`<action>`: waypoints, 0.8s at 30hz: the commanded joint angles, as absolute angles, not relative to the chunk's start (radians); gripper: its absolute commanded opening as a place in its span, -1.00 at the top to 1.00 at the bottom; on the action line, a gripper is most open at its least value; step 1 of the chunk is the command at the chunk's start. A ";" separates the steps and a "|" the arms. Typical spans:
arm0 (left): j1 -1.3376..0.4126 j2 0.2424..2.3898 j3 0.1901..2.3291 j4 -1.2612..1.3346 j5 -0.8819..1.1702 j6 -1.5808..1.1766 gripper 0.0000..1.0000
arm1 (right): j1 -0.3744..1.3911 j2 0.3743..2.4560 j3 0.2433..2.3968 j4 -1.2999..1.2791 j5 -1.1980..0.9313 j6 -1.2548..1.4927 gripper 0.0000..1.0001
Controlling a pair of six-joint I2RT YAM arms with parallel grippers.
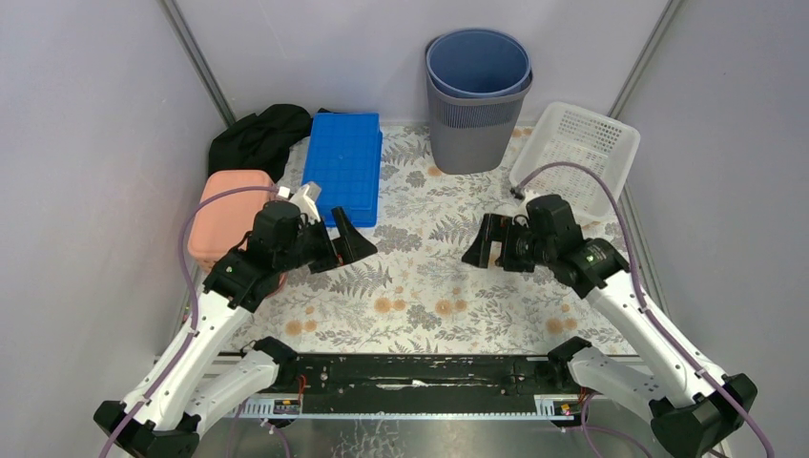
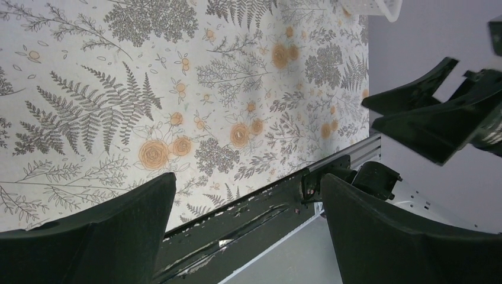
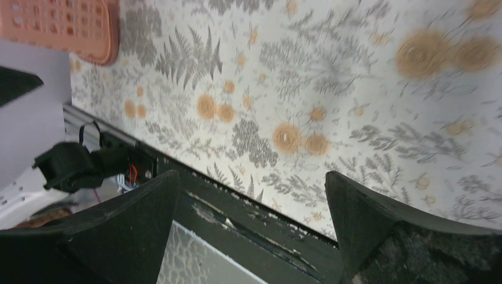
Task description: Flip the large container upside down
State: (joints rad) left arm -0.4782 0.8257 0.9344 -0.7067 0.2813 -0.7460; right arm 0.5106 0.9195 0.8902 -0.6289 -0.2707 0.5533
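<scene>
Wastebasket of grey slatted plastic, with a blue bin nested inside, is what we take to be the large container. From the top view it stands at the far middle of the fern-patterned surface, close to the back wall. It sits between a flat blue rectangular box and a white perforated plastic basket. Its long axis is vertical, with the mouth up and the base down, so the flip is not yet done. Our left end effector and right end effector hover over the middle of the surface. They face one another and are well apart from the wastebasket. We judge that they sit on either side of the centre line so that each can take one side of the rim.

In the left wrist view our fingers are spread wide with only bare surface between them. The wastebasket is out of this view.

The right wrist view shows the same: fingers parted, nothing held, a corner of a salmon-pink plastic basket at upper left. The wastebasket is out of frame here too.
</scene>
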 commanded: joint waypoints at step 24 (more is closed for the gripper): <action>-0.485 0.852 0.944 -0.624 0.315 -0.648 -1.00 | 0.312 1.608 1.525 -0.656 0.299 0.275 -0.72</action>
State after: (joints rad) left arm -0.4782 0.8528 0.9257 -0.6659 0.2905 -0.6796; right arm 0.3412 1.5387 1.4437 -0.6750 0.2569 0.3103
